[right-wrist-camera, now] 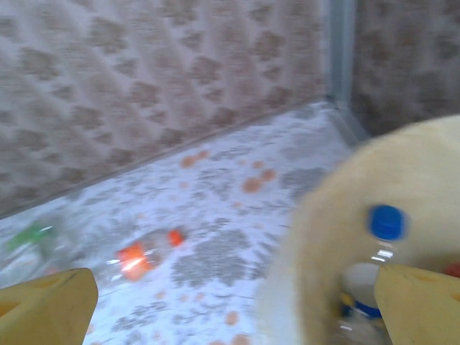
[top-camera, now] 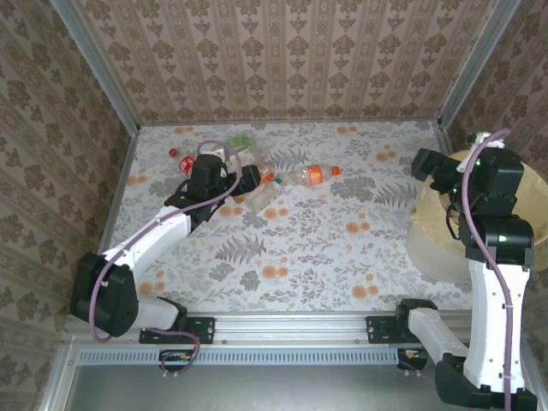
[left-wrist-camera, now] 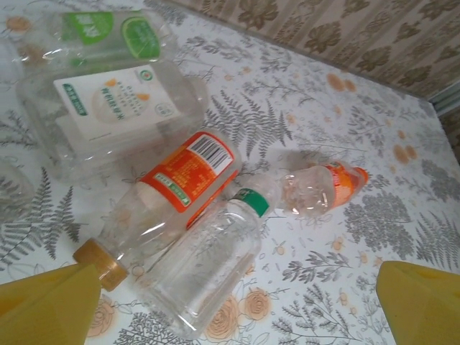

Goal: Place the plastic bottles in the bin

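My left pincer (top-camera: pixel 229 171) is over the far-left part of the table (top-camera: pixel 342 257), jaws wide and gripping nothing. In its wrist view the yellow fingers (left-wrist-camera: pixel 43 309) sit at the two lower corners. Beneath and just beyond it lies a cluster of plastic bottles (top-camera: pixel 253 180), all on their sides. Nearest the pincer are an orange-labelled bottle (left-wrist-camera: pixel 183 180) with a brown cap and a clear bottle (left-wrist-camera: pixel 205 266) with a green band at the neck, lying side by side and touching. Beyond them, to the left, rest a larger white-labelled bottle (left-wrist-camera: pixel 108 108) and a green-labelled bottle (left-wrist-camera: pixel 108 32). Just right of the cluster lies a crushed orange-capped bottle (top-camera: pixel 312 174); whether it touches the others I cannot tell. My right pincer (top-camera: pixel 431 164) hangs at the far-left rim of the bin (top-camera: pixel 428 244), which stands at the right edge of the table. Its jaws are likewise wide and empty. Inside the bin's pale lining the right wrist view shows a blue-capped bottle (right-wrist-camera: pixel 384 237). That view is blurred, and further contents cannot be identified.
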